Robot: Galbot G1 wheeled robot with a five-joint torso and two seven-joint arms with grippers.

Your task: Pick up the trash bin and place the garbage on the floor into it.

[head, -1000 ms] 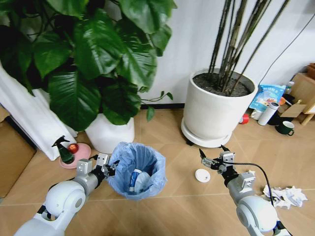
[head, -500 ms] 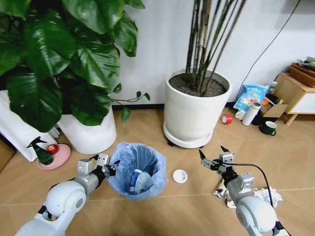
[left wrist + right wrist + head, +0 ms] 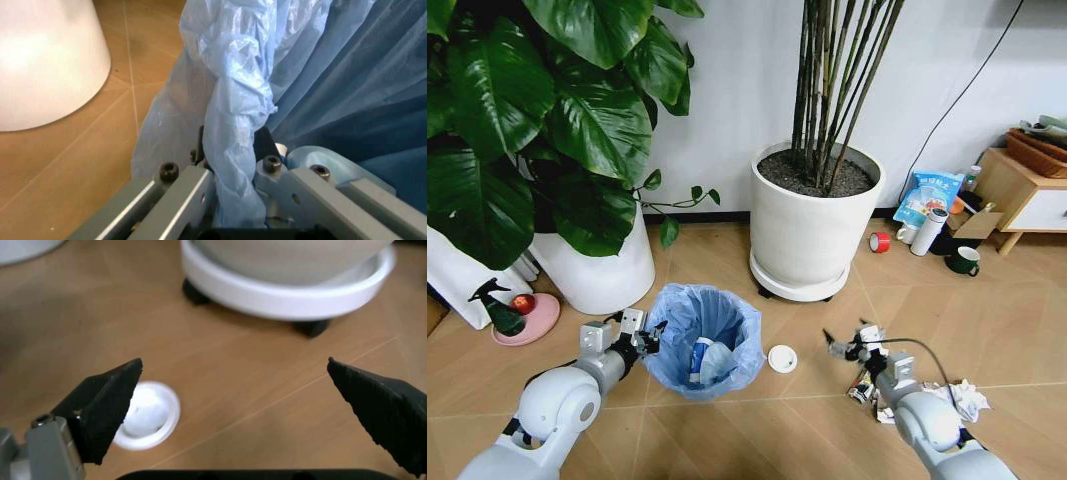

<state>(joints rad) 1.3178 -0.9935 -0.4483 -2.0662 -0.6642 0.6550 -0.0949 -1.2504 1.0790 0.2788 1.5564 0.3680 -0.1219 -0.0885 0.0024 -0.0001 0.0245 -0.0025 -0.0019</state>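
Note:
The trash bin [image 3: 705,340], with a crinkled light-blue bag, hangs just in front of my left arm. My left gripper [image 3: 639,335] is shut on its rim; the left wrist view shows the fingers [image 3: 190,182] clamping the folded bag [image 3: 233,115]. A white-blue bottle [image 3: 699,360] lies inside the bin. My right gripper [image 3: 845,345] is open, low over the wooden floor [image 3: 757,440]. The white round disc [image 3: 782,358] lies between it and the bin, and sits beside one open fingertip [image 3: 107,405] in the right wrist view as disc [image 3: 150,415]. Crumpled white paper [image 3: 962,398] and a small carton [image 3: 862,388] lie by my right arm.
A big white pot [image 3: 815,235] with bamboo stands behind the disc, and its wheeled saucer [image 3: 287,287] is close ahead of the right gripper. A second white pot [image 3: 597,265] and a green spray bottle [image 3: 492,310] stand at the left. A blue snack bag [image 3: 927,195], a mug [image 3: 965,260] and a wooden cabinet [image 3: 1027,190] are at the back right.
The camera has turned, so the whole scene slid left. My right gripper has dropped lower toward the floor near the disc. The left gripper still holds the bin's rim.

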